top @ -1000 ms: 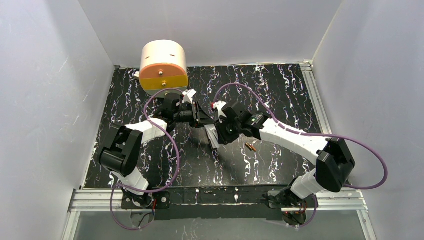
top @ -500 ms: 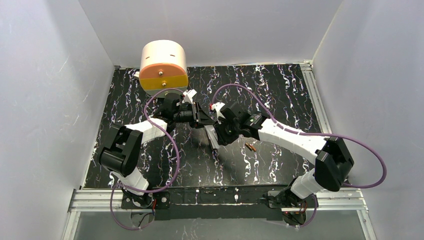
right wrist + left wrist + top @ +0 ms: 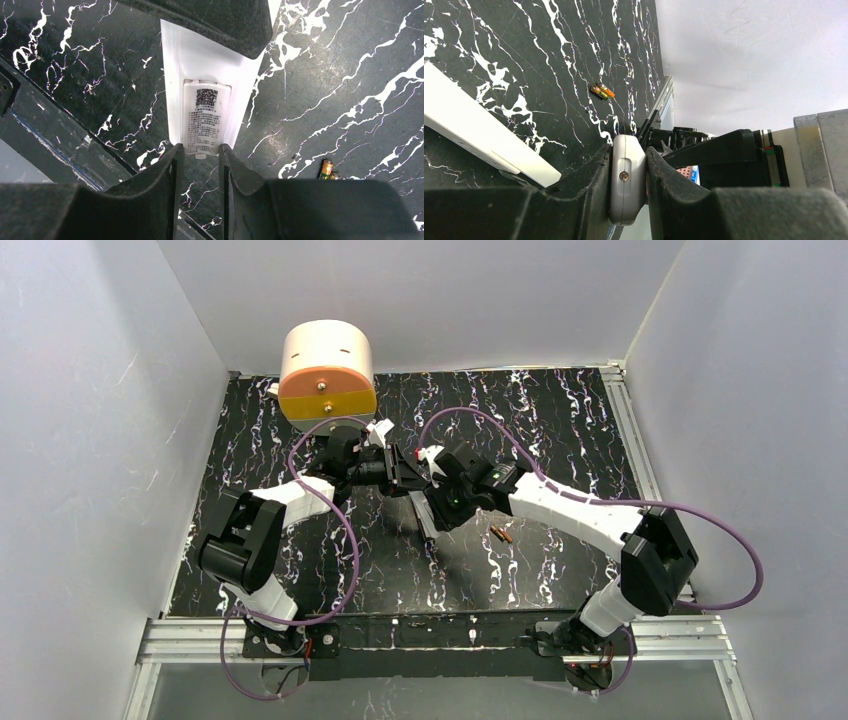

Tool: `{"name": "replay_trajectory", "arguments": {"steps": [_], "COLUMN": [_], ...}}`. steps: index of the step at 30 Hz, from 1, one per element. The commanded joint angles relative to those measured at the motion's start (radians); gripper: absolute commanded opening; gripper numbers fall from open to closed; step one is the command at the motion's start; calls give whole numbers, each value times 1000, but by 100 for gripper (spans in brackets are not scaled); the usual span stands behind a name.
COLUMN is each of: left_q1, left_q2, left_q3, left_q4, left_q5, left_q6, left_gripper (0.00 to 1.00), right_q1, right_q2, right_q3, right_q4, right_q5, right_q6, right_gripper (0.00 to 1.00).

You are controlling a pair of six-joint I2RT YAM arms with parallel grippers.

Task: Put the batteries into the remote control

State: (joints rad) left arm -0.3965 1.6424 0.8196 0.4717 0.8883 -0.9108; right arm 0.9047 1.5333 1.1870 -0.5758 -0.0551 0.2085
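My left gripper (image 3: 629, 150) is shut on the white remote control (image 3: 628, 185), which shows end-on between its fingers above the table. From the right wrist I see the remote control (image 3: 175, 75) back side up, with a labelled battery cover (image 3: 206, 120) on it. The right gripper (image 3: 201, 150) has its fingertips closed on the sides of the cover's near end. The two grippers meet at mid-table, left gripper (image 3: 405, 472) and right gripper (image 3: 432, 502), and they hide most of the remote from above. Two copper-orange batteries (image 3: 501, 534) lie side by side on the table right of the grippers, batteries (image 3: 327, 169).
The long white remote control is held above the black marbled table just below the grippers, remote control. A round cream and orange box (image 3: 325, 368) stands at the back left. White walls close in three sides, and purple cables loop over both arms.
The right arm has crept a little to the left, while its fingertips have stayed about where they were. The left arm, the batteries and the white remote control have not moved.
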Motion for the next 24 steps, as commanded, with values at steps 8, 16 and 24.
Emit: {"name": "replay_trajectory", "arguments": {"steps": [8, 16, 24], "left_q1": [-16, -15, -15], "left_q2": [-52, -37, -27], "left_q3": [25, 32, 37], "left_q4": [13, -1, -23], "left_q5": [74, 88, 89], "left_q6": [-77, -86, -88], "left_gripper": [0, 0, 0], "right_q1": [1, 2, 0], "right_q2": [44, 42, 20], "right_q3": [71, 82, 83], "right_q4": [-30, -27, -10], "right_q5": [18, 25, 38], "right_q6": [-13, -10, 8], "right_gripper": [42, 46, 52]}}
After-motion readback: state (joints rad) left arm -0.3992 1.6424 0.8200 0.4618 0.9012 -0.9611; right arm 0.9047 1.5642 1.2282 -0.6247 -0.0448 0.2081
